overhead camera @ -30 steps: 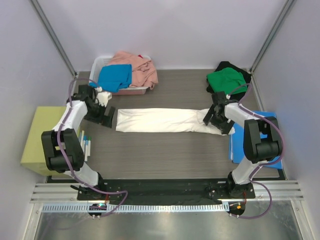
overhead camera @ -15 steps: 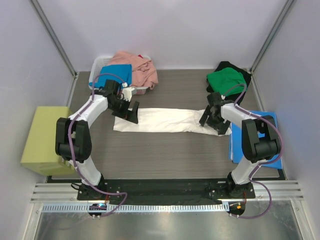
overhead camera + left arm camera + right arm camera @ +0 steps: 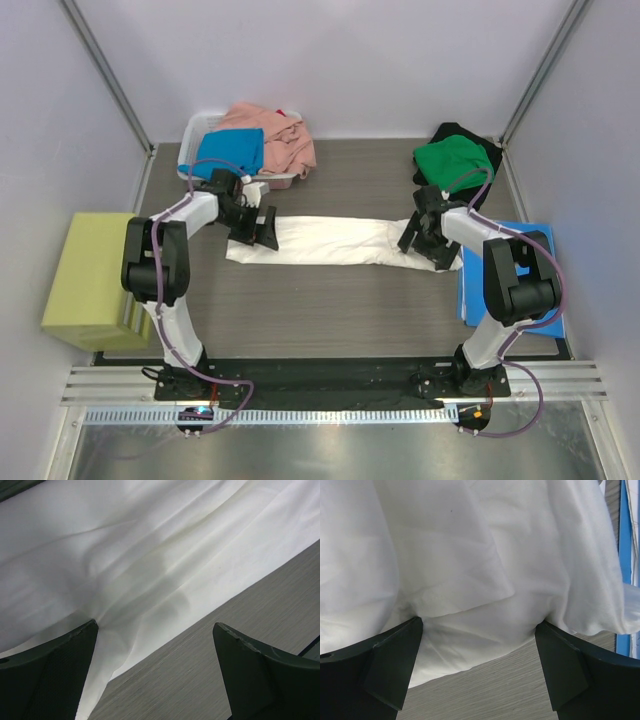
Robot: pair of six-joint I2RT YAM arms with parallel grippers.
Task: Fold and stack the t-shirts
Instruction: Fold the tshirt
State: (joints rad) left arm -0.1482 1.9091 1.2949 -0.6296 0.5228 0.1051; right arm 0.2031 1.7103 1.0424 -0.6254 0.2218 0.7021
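Note:
A white t-shirt (image 3: 330, 241) lies folded into a long strip across the middle of the table. My left gripper (image 3: 257, 228) hovers open over its left end; in the left wrist view its fingers (image 3: 50, 675) straddle the shirt's edge (image 3: 125, 545) and bare table. My right gripper (image 3: 424, 236) stands open over the right end, with white cloth (image 3: 470, 545) bunched between its fingertips (image 3: 400, 655). A green t-shirt (image 3: 450, 160) rests on a black one (image 3: 478, 140) at the back right. The bright blue (image 3: 230, 152) and salmon pink (image 3: 278, 135) t-shirts lie heaped in the basket.
A white plastic basket (image 3: 196, 128) stands at the back left. A flat blue folder (image 3: 472, 292) lies along the right edge, also seen in the right wrist view (image 3: 623, 530). A yellow-green box (image 3: 85, 280) sits on the table's left side.
My left arm has swung in from left of the shirt to above its left end, staying open. The shirt's left end shifted slightly. The right gripper barely moved.

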